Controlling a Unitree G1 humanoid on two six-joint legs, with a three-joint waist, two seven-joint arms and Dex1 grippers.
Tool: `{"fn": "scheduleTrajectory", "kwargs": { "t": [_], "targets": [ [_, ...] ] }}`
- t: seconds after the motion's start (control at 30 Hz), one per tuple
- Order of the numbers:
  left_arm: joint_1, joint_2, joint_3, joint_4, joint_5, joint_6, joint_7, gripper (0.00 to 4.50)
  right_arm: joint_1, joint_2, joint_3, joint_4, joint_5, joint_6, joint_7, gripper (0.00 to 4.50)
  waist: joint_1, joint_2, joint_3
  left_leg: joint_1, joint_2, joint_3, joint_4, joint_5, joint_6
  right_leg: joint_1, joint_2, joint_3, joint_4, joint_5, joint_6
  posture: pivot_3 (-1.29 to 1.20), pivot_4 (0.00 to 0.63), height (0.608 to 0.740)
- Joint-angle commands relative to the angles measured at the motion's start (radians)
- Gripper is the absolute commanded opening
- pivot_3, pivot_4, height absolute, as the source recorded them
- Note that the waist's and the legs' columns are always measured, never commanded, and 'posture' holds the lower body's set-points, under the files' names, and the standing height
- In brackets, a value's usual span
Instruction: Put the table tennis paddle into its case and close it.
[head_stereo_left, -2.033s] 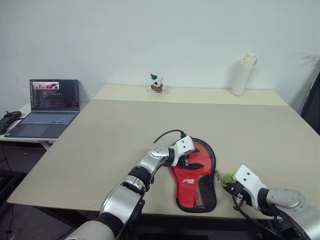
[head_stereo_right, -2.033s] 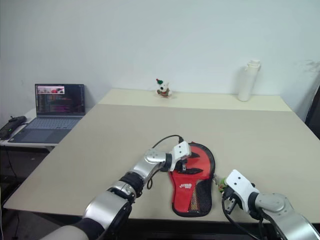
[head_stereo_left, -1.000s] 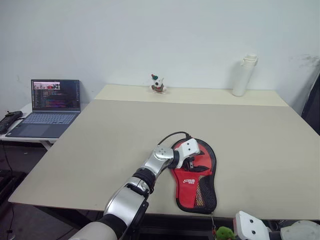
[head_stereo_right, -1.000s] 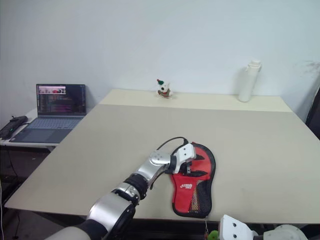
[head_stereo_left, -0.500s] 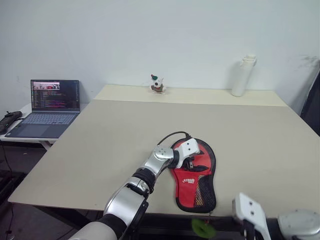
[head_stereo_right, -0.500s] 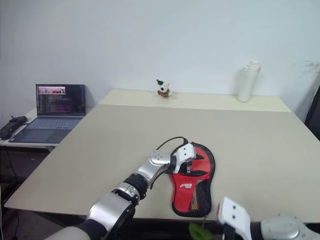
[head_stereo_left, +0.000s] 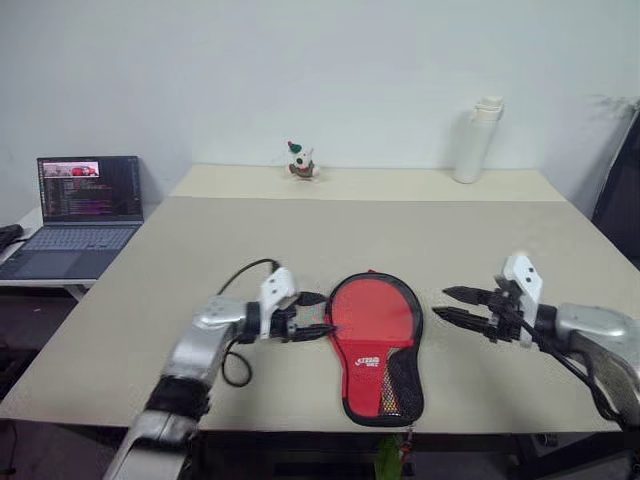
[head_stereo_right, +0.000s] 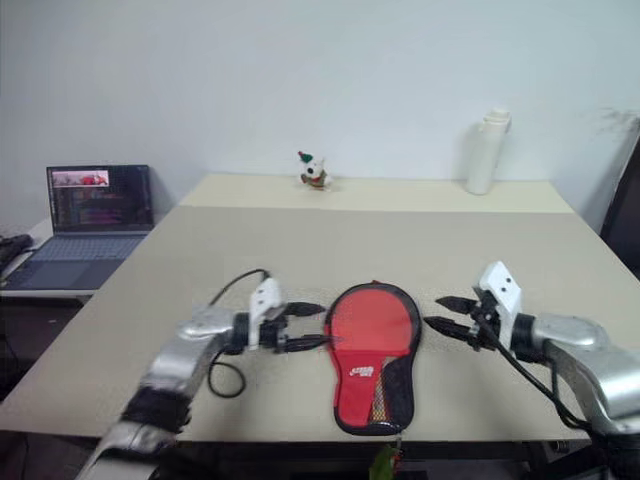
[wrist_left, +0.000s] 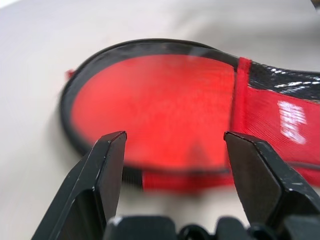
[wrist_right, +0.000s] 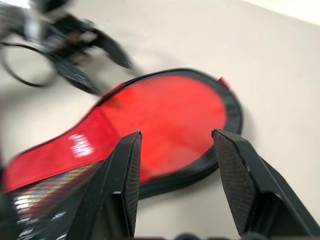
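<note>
The case (head_stereo_left: 375, 335) lies flat on the table near its front edge, red side up, round end away from me and black mesh pocket toward me. The table tennis paddle is hidden. My left gripper (head_stereo_left: 322, 312) hovers just left of the case's round end, open and empty. In the left wrist view its fingers (wrist_left: 102, 170) frame the case (wrist_left: 160, 110). Just right of the case my right gripper (head_stereo_left: 441, 302) stands open and empty too, pointing at the case (wrist_right: 165, 120). A small green tag (head_stereo_left: 388, 455) dangles below the table edge under the case's handle end.
A white bottle (head_stereo_left: 477, 140) and a small toy figure (head_stereo_left: 298, 162) stand at the table's far side. An open laptop (head_stereo_left: 85, 200) sits on a lower side table to the left. The table's front edge (head_stereo_left: 300, 402) runs close below the case.
My left gripper has come off the case and drawn back to its left. The right gripper rose from near the table edge to the case's right and opened, leaving the green tag hanging.
</note>
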Motion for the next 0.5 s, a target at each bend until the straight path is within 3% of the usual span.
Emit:
{"fn": "scheduleTrajectory", "kwargs": {
  "t": [0.03,0.13,0.37,0.5],
  "targets": [
    [0.100,0.032,0.084,-0.218,-0.066,0.100,0.099,3.40,-0.075,-0.012,0.023,0.122,-0.059,-0.104,0.089,2.38,0.002,0.001,0.002,0.000,0.000,0.000,0.000,0.000,0.000,0.000,-0.001,0.000,0.000,0.000,0.000,0.00,0.150,0.740],
    [0.125,0.033,0.079,-0.303,-0.065,0.154,0.172,3.40,-0.124,-0.044,0.007,0.238,-0.087,-0.156,0.150,2.38,0.013,0.001,0.006,0.000,-0.003,-0.001,0.001,0.000,0.000,0.001,-0.003,0.000,0.000,0.000,0.001,0.00,0.150,0.740],
    [0.156,0.082,0.120,-0.298,-0.083,0.144,0.222,3.40,-0.107,-0.097,-0.027,0.158,-0.069,-0.082,0.142,2.38,0.010,0.002,0.007,0.000,-0.004,0.001,0.001,0.000,0.000,0.001,-0.004,0.000,0.000,0.003,0.001,0.00,0.150,0.740],
    [0.156,0.049,0.113,-0.282,-0.076,0.134,0.289,3.40,-0.076,-0.125,-0.031,0.122,-0.070,-0.041,0.144,2.38,0.007,0.003,0.007,0.000,-0.003,0.000,0.001,0.000,0.000,0.001,-0.004,0.001,0.000,0.003,0.000,0.00,0.150,0.740]
  ]
}}
